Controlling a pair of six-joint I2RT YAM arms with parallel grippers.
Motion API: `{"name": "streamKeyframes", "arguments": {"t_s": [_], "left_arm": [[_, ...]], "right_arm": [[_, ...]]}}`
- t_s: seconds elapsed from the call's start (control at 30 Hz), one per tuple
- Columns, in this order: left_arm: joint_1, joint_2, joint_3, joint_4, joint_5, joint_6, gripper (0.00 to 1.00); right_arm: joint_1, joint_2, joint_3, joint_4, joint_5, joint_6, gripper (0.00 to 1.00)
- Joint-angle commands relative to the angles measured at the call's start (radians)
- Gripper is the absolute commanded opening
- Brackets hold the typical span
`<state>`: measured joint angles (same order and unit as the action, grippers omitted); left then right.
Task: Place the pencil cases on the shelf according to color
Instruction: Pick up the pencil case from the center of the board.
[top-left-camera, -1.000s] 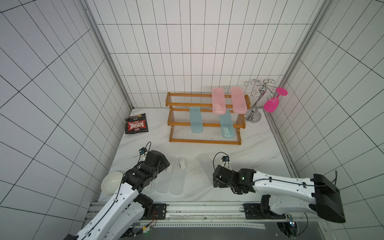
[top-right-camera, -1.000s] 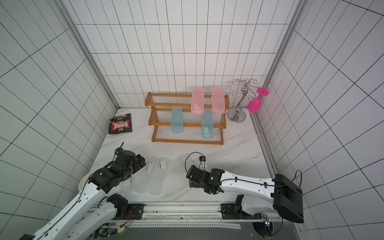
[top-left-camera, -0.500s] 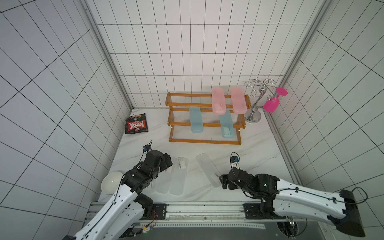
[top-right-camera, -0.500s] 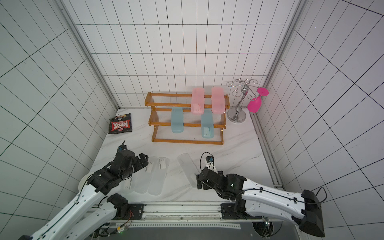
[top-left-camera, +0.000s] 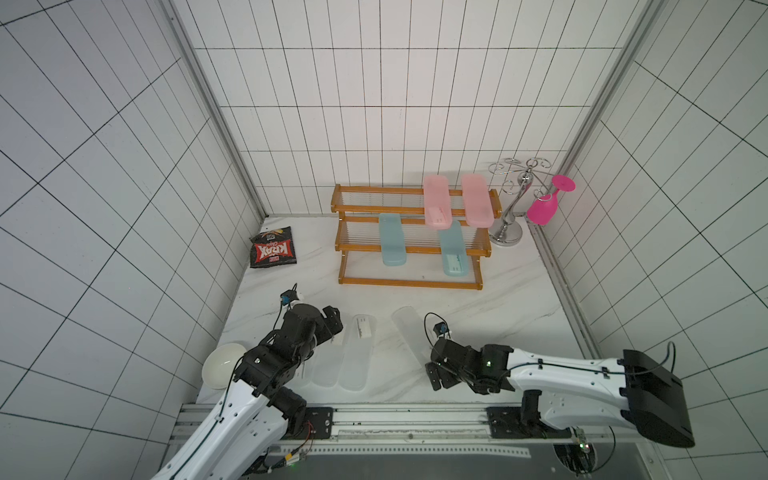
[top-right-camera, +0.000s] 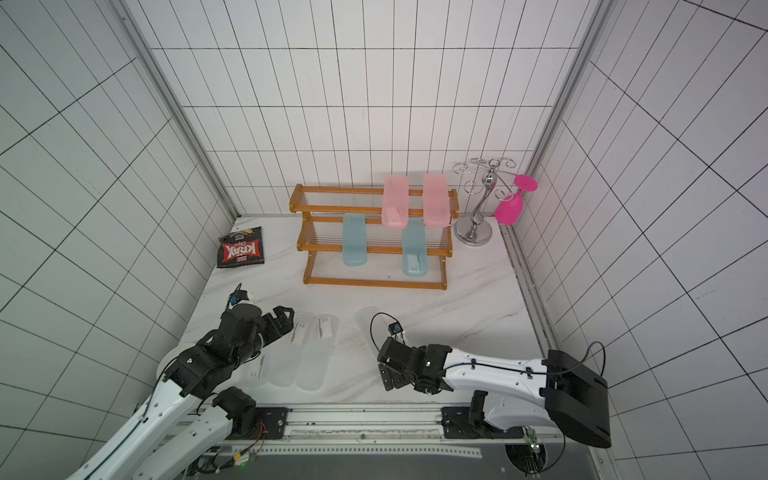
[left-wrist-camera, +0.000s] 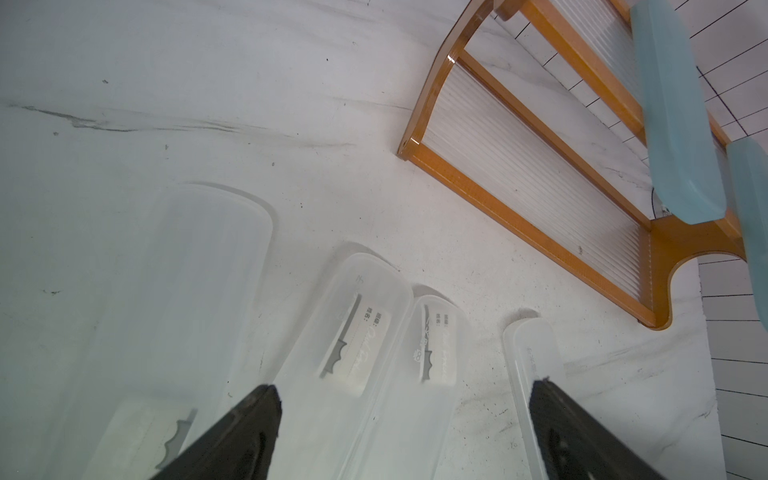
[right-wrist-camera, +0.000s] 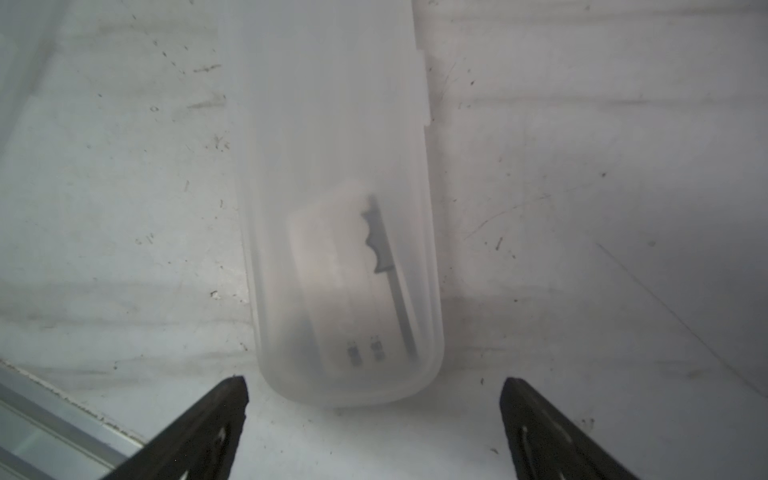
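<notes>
The shelf stands at the back with two pink pencil cases on its top tier and two teal ones on the middle tier. Three clear pencil cases lie side by side at the front left. My left gripper hovers open over them, holding nothing. A fourth clear case lies slanted mid-front. My right gripper is open at its near end, one finger at each side, apart from it.
A black-red chip bag lies at the back left. A white bowl sits by the left arm. A chrome stand with a magenta goblet is right of the shelf. A metal rail runs along the front edge.
My right gripper has lowered a little at the slanted clear case's near end. The left gripper has risen slightly over the three clear cases.
</notes>
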<state>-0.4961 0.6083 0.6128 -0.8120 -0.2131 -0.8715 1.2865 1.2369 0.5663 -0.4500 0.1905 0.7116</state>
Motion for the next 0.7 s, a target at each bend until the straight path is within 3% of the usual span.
{"name": "streamKeyframes", "arguments": {"t_s": [0.0,0.17,0.4,0.67], "left_arm": [[-0.004,-0.006,0.022,0.009,-0.012,0.004,0.98],[-0.004,-0.020,0.008,0.011,-0.010,0.000,0.98],[-0.004,-0.016,0.021,0.002,-0.037,0.011,0.98],[-0.004,-0.009,0.036,-0.005,-0.033,0.014,0.98]], "right_arm": [[-0.005,0.063,0.043,0.046,-0.022,-0.018,0.99],[-0.005,0.128,0.038,0.116,-0.046,-0.027,1.00],[-0.027,0.175,0.052,0.151,-0.046,-0.034,0.91],[-0.003,0.113,0.035,0.093,0.064,0.011,0.72]]}}
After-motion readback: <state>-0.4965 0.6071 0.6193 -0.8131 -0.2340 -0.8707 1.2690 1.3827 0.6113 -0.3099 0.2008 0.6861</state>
